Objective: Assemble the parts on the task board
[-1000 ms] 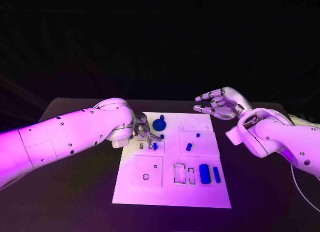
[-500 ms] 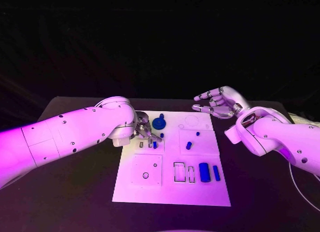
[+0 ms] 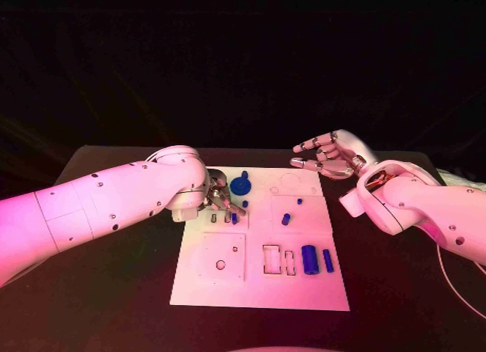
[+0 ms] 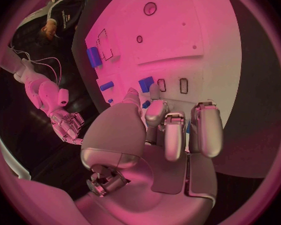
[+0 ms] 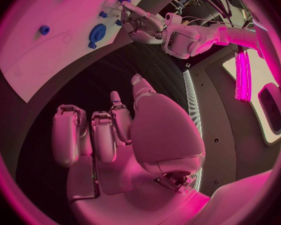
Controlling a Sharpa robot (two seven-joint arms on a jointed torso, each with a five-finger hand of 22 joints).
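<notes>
- On the black table [image 3: 116, 293]: white task board [image 3: 259, 290], its length running away from the robot.
- Left robot hand [image 3: 220, 199]: at the board's far-left part, fingers curled down over the small slots there; a small blue part [image 4: 146, 84] lies just beyond its fingertips [image 4: 154, 90]. Whether it grips anything I cannot tell.
- Right robot hand [image 3: 329, 157]: off the board's far-right corner, raised, fingers apart, holding nothing.
- Blue gear-like part [image 3: 242, 187]: far end of the board, just beside the left robot hand.
- Two blue bars [image 3: 318, 260]: near-right area, long axes lying along the board's length, well apart from both hands.
- Judgement: the left robot hand is nearer the small slot part, so the coming move is likely its own.
</notes>
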